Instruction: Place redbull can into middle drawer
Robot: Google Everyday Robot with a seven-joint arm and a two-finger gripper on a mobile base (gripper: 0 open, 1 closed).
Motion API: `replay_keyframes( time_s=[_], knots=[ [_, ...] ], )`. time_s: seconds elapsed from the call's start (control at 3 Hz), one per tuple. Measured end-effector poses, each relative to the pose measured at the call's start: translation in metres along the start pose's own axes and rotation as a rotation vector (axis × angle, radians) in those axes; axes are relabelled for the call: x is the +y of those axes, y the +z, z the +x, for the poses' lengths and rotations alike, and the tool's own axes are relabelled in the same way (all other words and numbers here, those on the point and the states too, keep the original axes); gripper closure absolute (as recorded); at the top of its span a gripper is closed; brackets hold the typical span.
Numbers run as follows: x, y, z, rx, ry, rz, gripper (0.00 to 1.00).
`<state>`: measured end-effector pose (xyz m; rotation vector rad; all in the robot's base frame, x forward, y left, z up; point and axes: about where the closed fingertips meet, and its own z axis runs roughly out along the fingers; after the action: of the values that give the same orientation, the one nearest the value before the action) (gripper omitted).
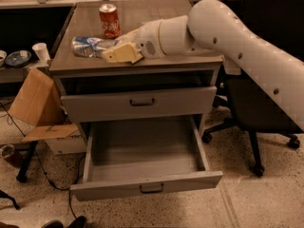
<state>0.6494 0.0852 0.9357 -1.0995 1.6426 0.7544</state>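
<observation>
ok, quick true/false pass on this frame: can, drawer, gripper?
1. The redbull can is held on its side above the tabletop. True.
2. The middle drawer is shut. False: it is pulled out.
3. The red soda can stands upright. True.
4. The gripper is inside the drawer. False: it is up above the tabletop, at one end of the redbull can.
</observation>
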Motion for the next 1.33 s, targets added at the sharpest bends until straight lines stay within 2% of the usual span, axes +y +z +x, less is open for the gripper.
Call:
replay_keyframes(
  time_s=[0.33, 0.67, 1.0, 1.33],
  knots=[
    [0.004, -0.042, 0.053, 0.099, 0.063, -0.062, 1.0],
    [0.002, -0.056, 0.137, 0.228, 0.21, -0.129, 1.0],
    [0.001, -0.064, 0.216, 0.353, 0.363, -0.162, 1.0],
    [0.003, -0.079, 0.282, 0.497, 0.508, -0.158, 1.0]
  ],
)
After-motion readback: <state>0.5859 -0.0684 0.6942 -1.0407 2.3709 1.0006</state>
